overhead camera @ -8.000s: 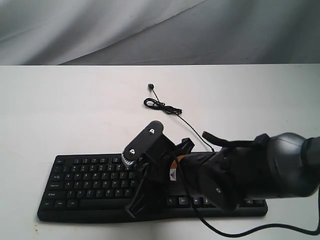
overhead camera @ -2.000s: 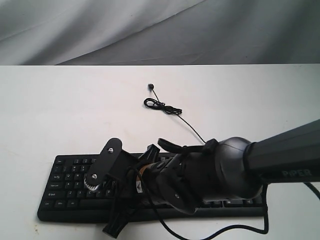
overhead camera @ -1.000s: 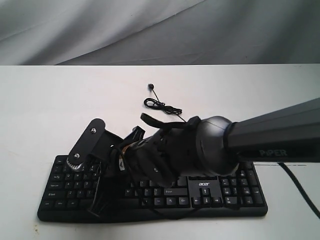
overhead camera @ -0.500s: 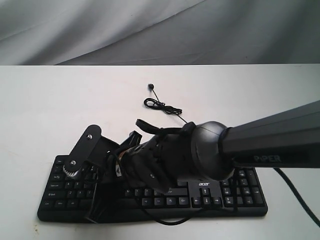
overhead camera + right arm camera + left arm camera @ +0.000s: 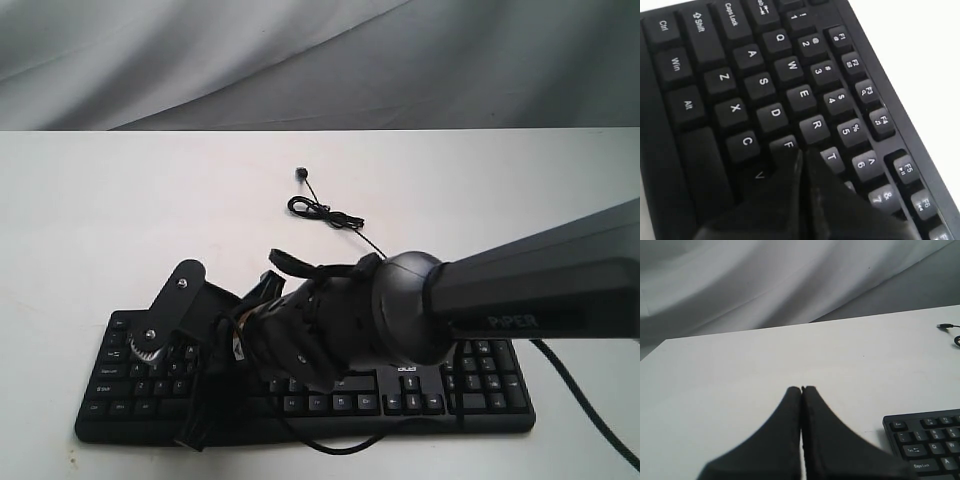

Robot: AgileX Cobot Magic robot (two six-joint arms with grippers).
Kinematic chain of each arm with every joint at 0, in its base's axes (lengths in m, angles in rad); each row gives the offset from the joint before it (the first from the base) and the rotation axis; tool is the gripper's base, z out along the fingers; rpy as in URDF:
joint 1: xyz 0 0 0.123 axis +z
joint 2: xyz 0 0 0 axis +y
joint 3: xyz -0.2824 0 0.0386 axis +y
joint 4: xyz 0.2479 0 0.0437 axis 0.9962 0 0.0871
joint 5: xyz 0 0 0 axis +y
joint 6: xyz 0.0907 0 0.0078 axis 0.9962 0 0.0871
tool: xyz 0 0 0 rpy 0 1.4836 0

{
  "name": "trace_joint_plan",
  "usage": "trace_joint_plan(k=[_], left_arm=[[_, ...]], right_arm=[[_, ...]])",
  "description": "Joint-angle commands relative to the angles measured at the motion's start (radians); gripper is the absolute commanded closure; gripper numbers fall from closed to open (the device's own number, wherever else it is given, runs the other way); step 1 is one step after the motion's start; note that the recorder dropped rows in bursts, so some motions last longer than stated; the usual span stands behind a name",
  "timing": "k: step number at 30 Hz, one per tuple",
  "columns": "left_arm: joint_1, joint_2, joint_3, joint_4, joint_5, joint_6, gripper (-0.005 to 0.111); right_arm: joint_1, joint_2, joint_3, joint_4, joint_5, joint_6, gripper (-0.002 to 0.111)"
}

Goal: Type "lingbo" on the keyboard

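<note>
The black keyboard lies along the near edge of the white table. My right arm reaches across it to its left half. In the right wrist view the right gripper is shut, its tips low over the keyboard where the F, R and T keys meet. The fingers hide the G key, and contact with a key cannot be made out. In the exterior view the right gripper points down at the left letter keys. The left gripper is shut over bare table beside the keyboard's corner.
The keyboard's thin cable lies coiled behind it, with its plug farther back on the white table. A grey cloth backdrop rises behind the table. The arm's own cable loops past the keyboard's front edge.
Over eight seconds the right arm swept from the keyboard's middle to its left half, uncovering the right keys. In the last half second it barely shifted.
</note>
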Motion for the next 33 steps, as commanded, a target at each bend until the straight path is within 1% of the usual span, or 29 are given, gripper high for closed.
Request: trace_joint_plan(k=[1,14,21,28,33], left_arm=[[-0.007,-0.004,0.005,-0.002,-0.010,-0.004,0.107],[-0.007,-0.004,0.005,-0.002,-0.010,-0.004,0.107],[-0.007,-0.004,0.005,-0.002,-0.010,-0.004,0.107],[-0.007,-0.004,0.005,-0.002,-0.010,-0.004,0.107],[-0.007,-0.004,0.005,-0.002,-0.010,-0.004,0.107]], right_arm=[[0.000,-0.006,-0.004,0.002,0.004,-0.004,0.108],[-0.001,-0.103,0.004,-0.005,0.054,0.003,0.108],[0.001,-0.128,0.090,0.019,0.018,0.003,0.108],[0.013,-0.126,0.095,0.019,-0.041,0.003,0.108],[0.024,-0.099,0.095,0.021,-0.043,0.000,0.108]])
